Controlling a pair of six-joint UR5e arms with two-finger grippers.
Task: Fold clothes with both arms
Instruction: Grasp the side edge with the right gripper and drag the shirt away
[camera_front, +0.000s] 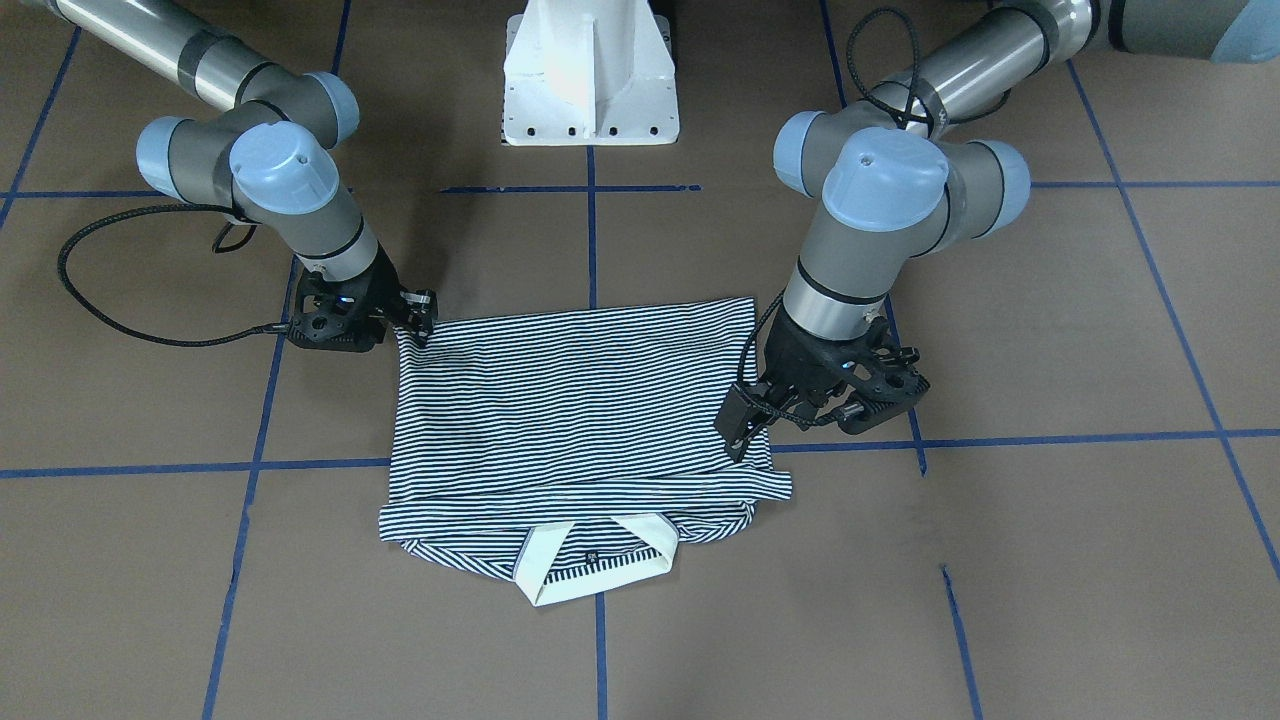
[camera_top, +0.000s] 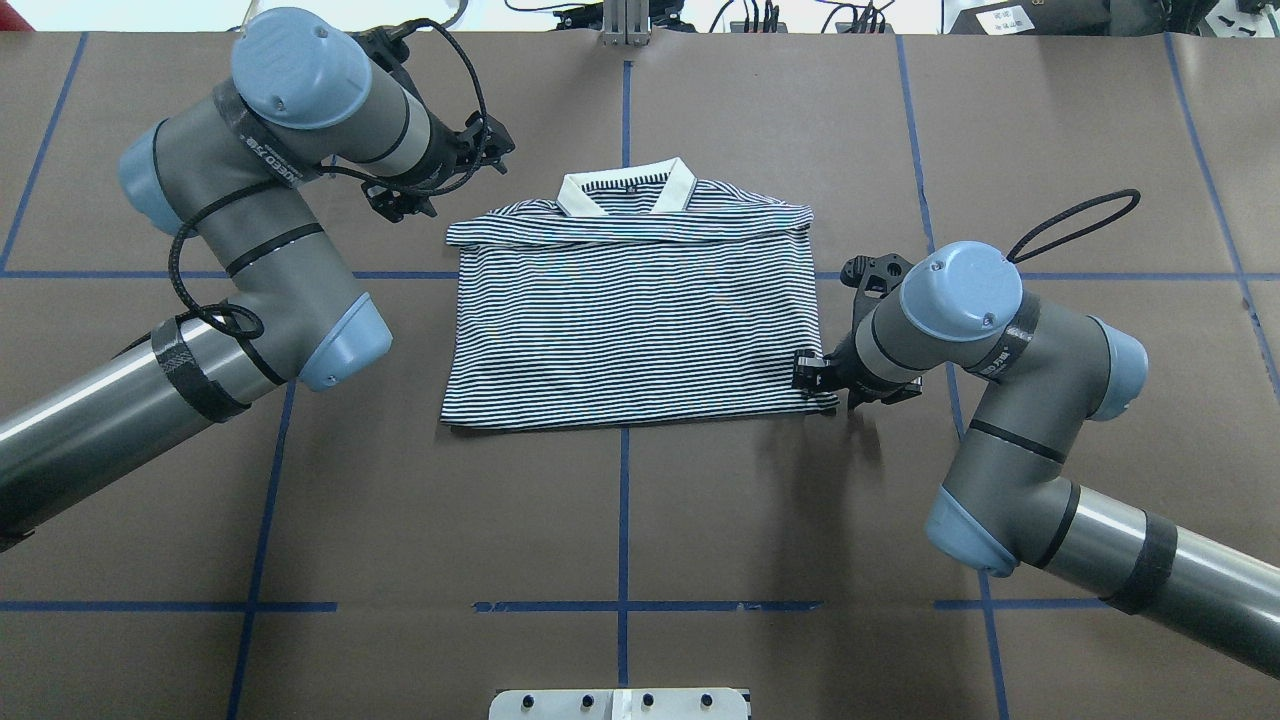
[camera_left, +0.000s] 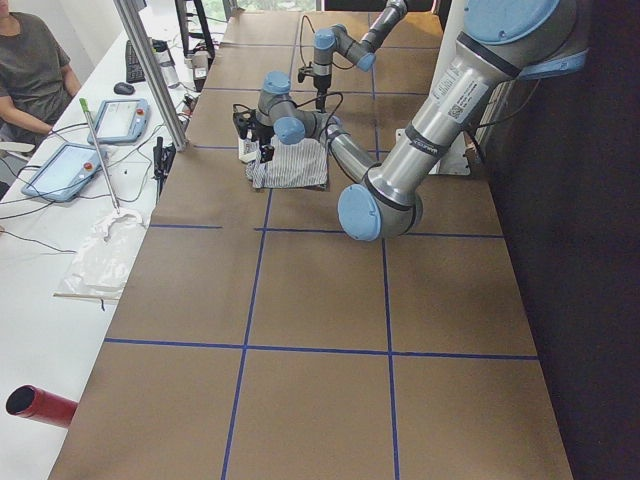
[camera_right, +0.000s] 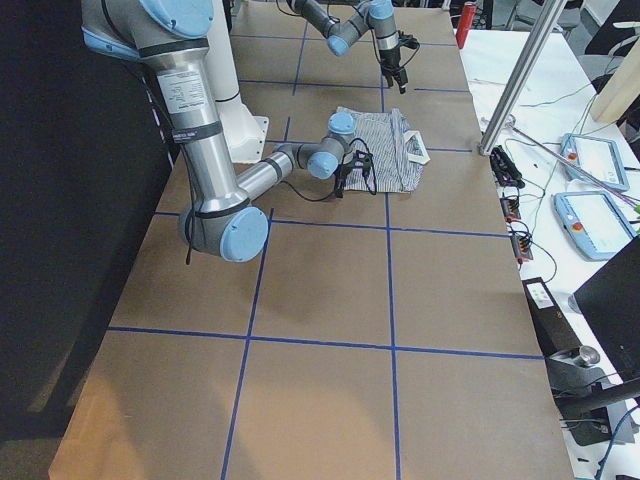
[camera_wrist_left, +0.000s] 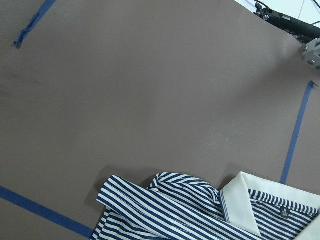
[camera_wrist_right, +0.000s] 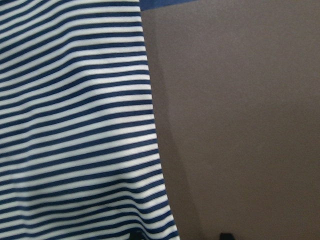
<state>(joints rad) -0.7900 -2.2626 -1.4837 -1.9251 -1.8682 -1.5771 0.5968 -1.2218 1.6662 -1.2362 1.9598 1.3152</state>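
Polo shirt: lies flat near the middle of the bench, folded to a rough rectangle with the sleeves tucked in. It straddles the crossing of the blue tape lines.
Collar: cream, at the shirt's end far from the robot. It is open, with a small dark label showing inside.
Top layer: a striped panel covers the body. Its far edge stops just short of the collar.
Left arm: reaches in beside the shirt's collar end, on the robot's left.
Left pincer: in the front-facing view it overlaps the shirt's side edge near the shoulder. The left wrist view looks down from a height onto bare bench and the shoulder fold. The fingers are wide apart, and they do not touch the cloth.
Right arm: bent low over the bench on the robot's right.
Right pincer: at the hem corner nearest the robot, low on the cloth. In the right wrist view two dark tips show at the bottom edge, one over the stripes and one over bare bench, so the fingers stand apart across the shirt's side edge.
Pedestal base: white, between the two arms.
Person: seated at a side table off the bench.
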